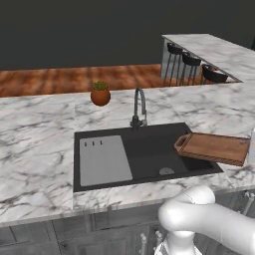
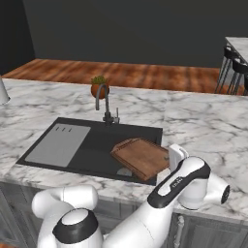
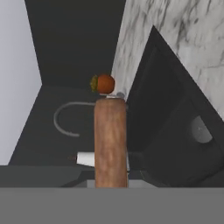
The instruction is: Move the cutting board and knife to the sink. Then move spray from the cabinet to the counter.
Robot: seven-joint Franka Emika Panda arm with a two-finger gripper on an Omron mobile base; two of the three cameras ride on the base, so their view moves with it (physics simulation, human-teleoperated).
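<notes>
The reddish-brown cutting board [image 1: 214,148] hangs level over the right part of the sink [image 1: 149,154], its rounded handle end pointing left over the basin and its far end past the right rim. My gripper [image 2: 170,156] is shut on the board's [image 2: 140,157] right edge. In the hand view the board [image 3: 110,140] runs edge-on away from the fingers, above the dark sink [image 3: 175,144]. White marble counter [image 1: 35,134] surrounds the basin. The knife and the spray are out of view.
A curved faucet [image 1: 140,107] stands behind the sink, with a potted plant [image 1: 100,93] beyond it. A flat grey drainer panel [image 1: 103,159] fills the sink's left half. Bar stools [image 1: 191,62] line a second marble top [image 1: 219,50] at the back right.
</notes>
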